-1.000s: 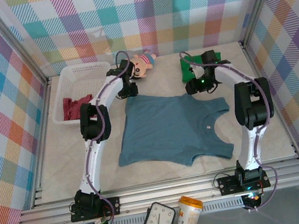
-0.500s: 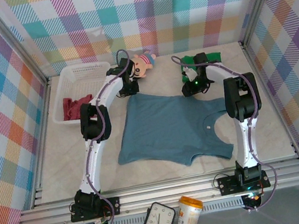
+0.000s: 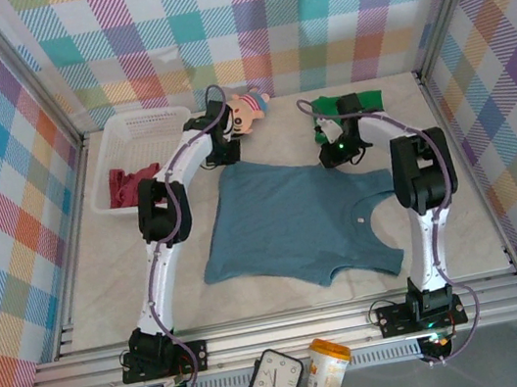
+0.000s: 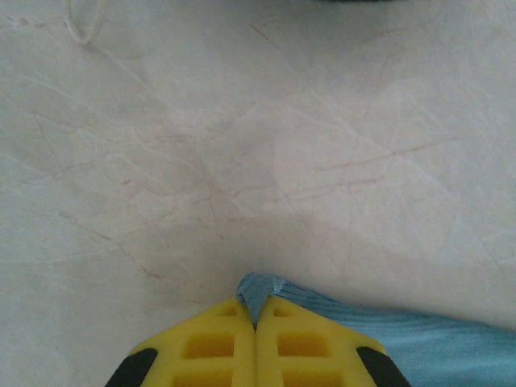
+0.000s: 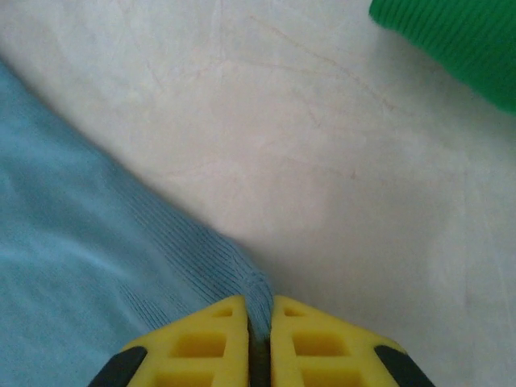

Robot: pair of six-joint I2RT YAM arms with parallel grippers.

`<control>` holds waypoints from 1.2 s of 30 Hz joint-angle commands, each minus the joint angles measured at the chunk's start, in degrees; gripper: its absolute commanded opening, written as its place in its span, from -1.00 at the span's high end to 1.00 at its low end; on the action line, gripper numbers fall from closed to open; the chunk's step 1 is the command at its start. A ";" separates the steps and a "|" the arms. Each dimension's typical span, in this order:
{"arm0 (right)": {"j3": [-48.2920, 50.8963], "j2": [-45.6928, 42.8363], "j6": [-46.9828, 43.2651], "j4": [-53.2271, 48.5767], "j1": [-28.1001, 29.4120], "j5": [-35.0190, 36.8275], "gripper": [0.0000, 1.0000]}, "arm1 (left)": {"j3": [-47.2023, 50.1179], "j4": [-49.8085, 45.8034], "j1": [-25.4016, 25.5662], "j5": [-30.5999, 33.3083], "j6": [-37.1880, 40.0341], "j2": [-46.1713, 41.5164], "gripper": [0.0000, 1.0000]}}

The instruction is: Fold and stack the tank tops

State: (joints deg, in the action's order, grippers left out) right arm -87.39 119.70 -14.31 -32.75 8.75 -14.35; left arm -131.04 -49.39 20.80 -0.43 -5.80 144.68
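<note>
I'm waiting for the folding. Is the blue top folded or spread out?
Spread out. The blue-grey tank top lies flat, neck hole and straps showing, no edge turned over.

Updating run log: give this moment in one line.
left gripper: shut on blue top | right gripper: shut on blue top | red top: in basket | green top: far right

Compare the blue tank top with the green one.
The blue tank top lies spread flat in the middle of the table; the green tank top sits compact at its far edge. The left gripper and right gripper each pinch a far corner of the blue one; no gripper holds the green one. Both rest on the table.
</note>
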 commanded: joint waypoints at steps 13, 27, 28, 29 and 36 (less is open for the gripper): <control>23.76 -18.94 -8.85 22.29 5.33 5.32 0.74 | 16.71 8.10 -0.41 -4.50 7.74 -14.39 1.00; 34.00 -27.05 -9.65 25.20 6.07 5.03 0.72 | 29.89 12.76 -0.58 -5.20 8.80 -23.49 1.00; 34.42 -27.30 -9.61 24.90 6.31 5.12 0.72 | 30.77 12.82 -0.58 -5.35 8.79 -24.01 1.00; 34.88 -27.65 -9.61 24.73 6.53 5.12 0.71 | 31.65 12.94 -0.58 -5.68 8.82 -24.54 1.00; 37.09 -29.11 -10.48 22.78 8.04 6.59 0.69 | 37.84 13.79 -0.58 -5.81 9.06 -28.04 1.00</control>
State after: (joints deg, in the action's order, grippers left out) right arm -51.07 92.66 -23.31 -8.97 15.86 -7.92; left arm -95.22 -36.18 20.69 -5.17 2.44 119.57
